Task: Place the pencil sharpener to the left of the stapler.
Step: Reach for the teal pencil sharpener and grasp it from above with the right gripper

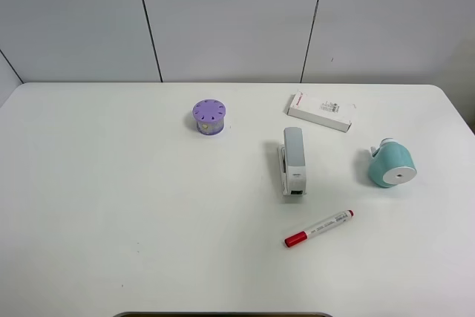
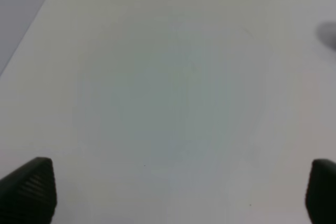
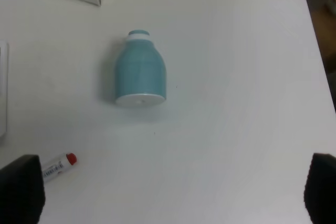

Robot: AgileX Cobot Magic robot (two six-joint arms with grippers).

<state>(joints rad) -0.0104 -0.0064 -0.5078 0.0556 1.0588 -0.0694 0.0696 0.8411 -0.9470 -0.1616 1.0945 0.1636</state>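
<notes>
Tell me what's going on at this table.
Nothing is being handled yet. The pencil sharpener lies on its side on the table, to the right of the stapler, so the move to the stapler's left is not done. The right gripper is open and empty, with the pencil sharpener ahead of its fingers. The left gripper is open too, over bare table. Neither arm shows in the high view.

Teal pencil sharpener [image 1: 392, 168], grey-white stapler [image 1: 293, 159], possibly red-printed box [image 1: 320, 111]
</notes>
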